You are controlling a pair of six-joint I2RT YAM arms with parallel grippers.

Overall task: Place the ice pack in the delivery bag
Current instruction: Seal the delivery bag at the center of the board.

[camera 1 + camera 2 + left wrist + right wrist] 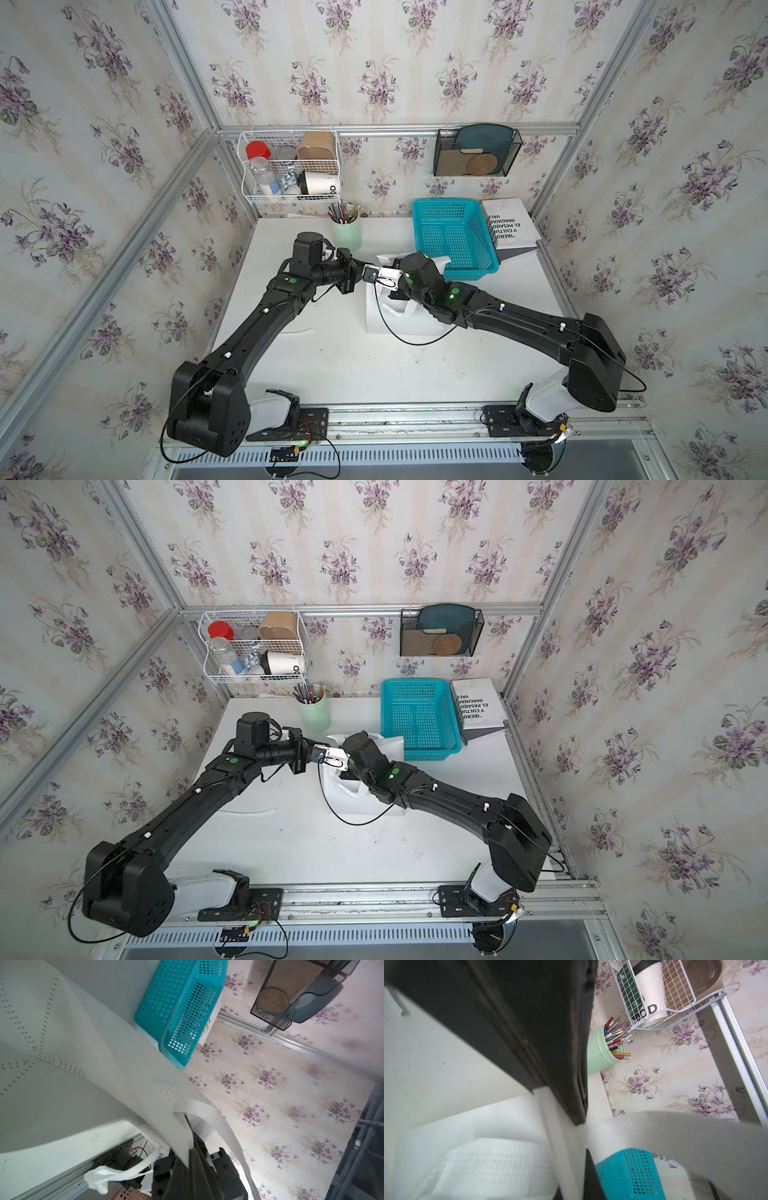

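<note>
Boxy white fabric delivery bag (409, 322) gripped; ice pack unseen, placing not yet done.
Left jaws clamp its edge; right jaws: cannot tell.

Beyond the left claw (360, 271), near it, stands a mint-green plastic cup of pencils (346, 237). A turquoise perforated plastic basket (455, 237) sits to its right, a white printed book (509, 224) just beside that basket.

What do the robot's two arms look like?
Both the left arm and right arm are matte black, boxy links on white base sections, each with a glowing green light, small white clips and a thin black cable looping alongside.
</note>
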